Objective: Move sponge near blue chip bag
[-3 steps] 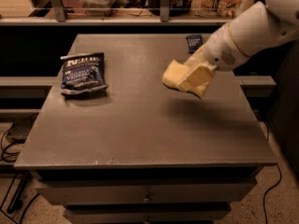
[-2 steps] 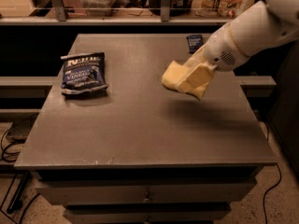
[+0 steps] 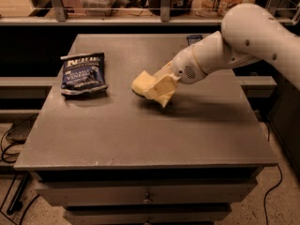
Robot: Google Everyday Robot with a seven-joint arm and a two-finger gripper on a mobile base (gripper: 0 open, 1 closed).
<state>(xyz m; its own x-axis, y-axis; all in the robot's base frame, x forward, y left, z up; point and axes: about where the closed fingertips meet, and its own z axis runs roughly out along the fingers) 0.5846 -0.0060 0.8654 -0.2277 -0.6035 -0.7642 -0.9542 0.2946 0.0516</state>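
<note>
My gripper [image 3: 163,89], reaching in from the right, pinches the sponge [image 3: 142,82] over the middle of the counter [image 3: 140,139]; the blue chip bag [image 3: 83,73] lies apart, to its left.

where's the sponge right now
In the camera view, the sponge is at the middle of the table, held in the gripper, to the right of the blue chip bag and apart from it.

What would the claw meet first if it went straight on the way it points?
Probably the bare table top: the claw, shut on the sponge, slants down toward it, seemingly missing the blue chip bag; depth is unclear.
</note>
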